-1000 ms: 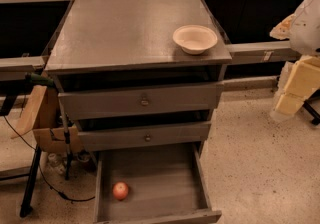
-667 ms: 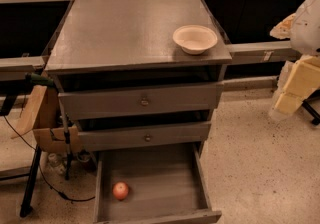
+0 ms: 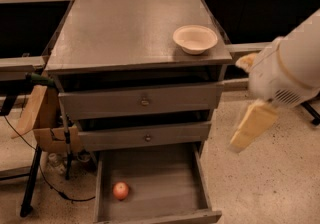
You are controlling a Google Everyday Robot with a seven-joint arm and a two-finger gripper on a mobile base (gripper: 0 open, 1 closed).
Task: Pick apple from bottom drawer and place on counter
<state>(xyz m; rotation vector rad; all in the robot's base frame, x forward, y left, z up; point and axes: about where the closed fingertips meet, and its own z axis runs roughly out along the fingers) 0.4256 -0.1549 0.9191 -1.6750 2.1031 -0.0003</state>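
Note:
The apple [image 3: 120,190], small and red-orange, lies on the grey floor of the bottom drawer [image 3: 160,188], at its left side. The drawer is pulled out. The counter [image 3: 125,28] is the flat grey top of the cabinet. My gripper [image 3: 252,125] hangs from the white arm [image 3: 290,70] at the right. It is beside the cabinet above the height of the counter, well above and to the right of the apple. It holds nothing that I can see.
A beige bowl [image 3: 195,39] stands at the counter's right front corner. The two upper drawers [image 3: 142,100] with small knobs are nearly closed. A cardboard box [image 3: 42,118] and a dark stand with cables [image 3: 32,188] are left of the cabinet. Dark side shelves flank it.
The arm and gripper have moved left and down, closer to the cabinet's right side. The apple, bowl and drawers have not moved.

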